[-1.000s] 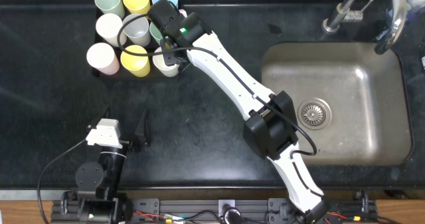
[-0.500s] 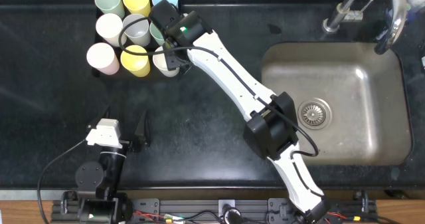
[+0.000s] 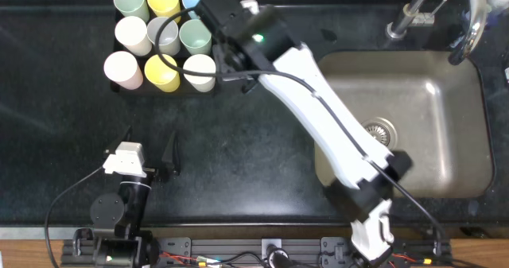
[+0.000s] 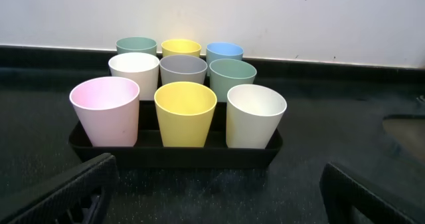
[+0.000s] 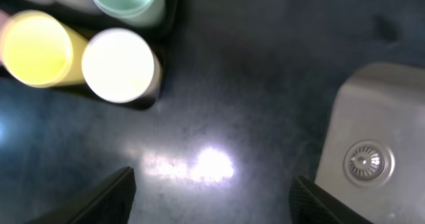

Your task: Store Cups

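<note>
A black tray (image 3: 113,87) at the counter's back left holds several upright cups in three rows. The front row is a pink cup (image 4: 106,111), a yellow cup (image 4: 185,112) and a white cup (image 4: 255,114). My right gripper (image 5: 216,197) hangs open and empty high above the counter, just right of the tray. To its left stand the white cup (image 5: 119,64), the yellow cup (image 5: 40,48) and a green cup (image 5: 129,1). My left gripper (image 3: 151,153) rests open and empty near the counter's front, facing the tray (image 4: 172,156).
A steel sink (image 3: 445,172) with a drain (image 3: 376,134) takes up the right side, and a faucet (image 3: 413,9) stands behind it. Dark bare counter (image 3: 238,165) stretches between the tray and the sink.
The right arm has lifted and drawn back to the right off the tray, uncovering the white front cup and the green cup behind it. The left arm has kept still.
</note>
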Motion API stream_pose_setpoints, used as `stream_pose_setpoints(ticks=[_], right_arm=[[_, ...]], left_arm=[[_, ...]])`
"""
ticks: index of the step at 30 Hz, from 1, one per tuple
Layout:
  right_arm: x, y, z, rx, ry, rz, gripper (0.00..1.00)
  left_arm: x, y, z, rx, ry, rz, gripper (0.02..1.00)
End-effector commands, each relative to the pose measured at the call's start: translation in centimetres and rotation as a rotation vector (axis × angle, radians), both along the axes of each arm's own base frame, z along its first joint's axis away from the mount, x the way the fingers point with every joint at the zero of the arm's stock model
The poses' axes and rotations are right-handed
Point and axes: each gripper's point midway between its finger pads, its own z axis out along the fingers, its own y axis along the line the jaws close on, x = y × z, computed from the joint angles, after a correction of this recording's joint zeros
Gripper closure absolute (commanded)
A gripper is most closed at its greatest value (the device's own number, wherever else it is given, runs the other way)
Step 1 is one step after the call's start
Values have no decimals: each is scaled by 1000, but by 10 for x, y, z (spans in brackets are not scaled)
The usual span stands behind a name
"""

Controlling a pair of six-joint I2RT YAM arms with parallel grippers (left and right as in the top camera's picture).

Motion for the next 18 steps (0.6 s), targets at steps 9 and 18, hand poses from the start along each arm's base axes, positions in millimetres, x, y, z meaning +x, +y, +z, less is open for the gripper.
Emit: stream_pose_setpoints(ticks=[9,18], right_arm=[[-12,-109,-3,230,-290,-229,194],[-38,-241,-54,196,-546,-593,5]], left_arm=[[0,1,0,14,-5,3,18],[0,1,0,14,-5,3,18]])
